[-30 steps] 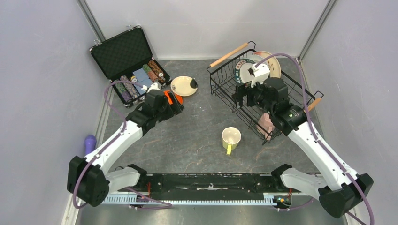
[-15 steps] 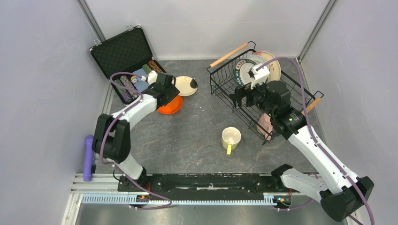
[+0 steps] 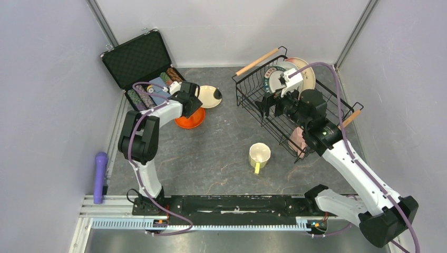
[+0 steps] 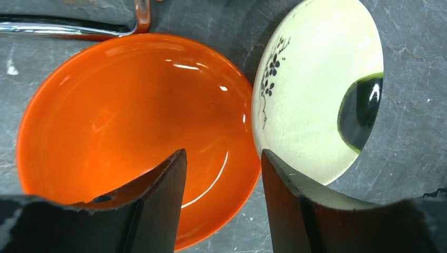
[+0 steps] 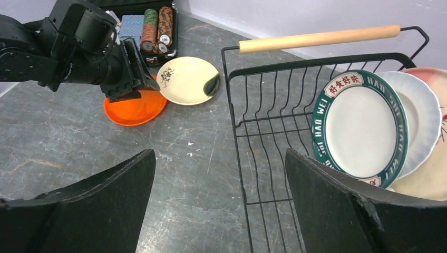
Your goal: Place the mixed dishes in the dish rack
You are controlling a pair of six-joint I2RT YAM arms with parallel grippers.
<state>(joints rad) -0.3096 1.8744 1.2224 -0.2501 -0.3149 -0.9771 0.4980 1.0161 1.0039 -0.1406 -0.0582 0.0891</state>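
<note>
The orange plate (image 3: 191, 120) lies on the table beside the cream black-spotted plate (image 3: 206, 96). My left gripper (image 3: 192, 108) is open just above them. In the left wrist view its fingers (image 4: 222, 158) straddle the right rim of the orange plate (image 4: 126, 121), next to the spotted plate (image 4: 316, 89). The black wire dish rack (image 3: 248, 100) holds the teal-rimmed plate (image 5: 358, 126), a white plate (image 5: 421, 121), the pink-cream plate (image 3: 307, 67) and a pink mug (image 3: 298, 139). My right gripper (image 5: 219, 158) is open and empty over the rack's left wall. A yellow-green mug (image 3: 259, 155) stands on the table.
An open black case (image 3: 138, 59) with poker chips (image 3: 138, 100) and a blue box sits at the back left, close to the orange plate. A purple object (image 3: 100, 168) lies by the left wall. The rack's wooden handle (image 5: 316, 38) rises ahead of my right gripper.
My left arm has folded and swung its gripper a little toward the back, uncovering most of the orange plate. My right gripper has shifted slightly left over the rack.
</note>
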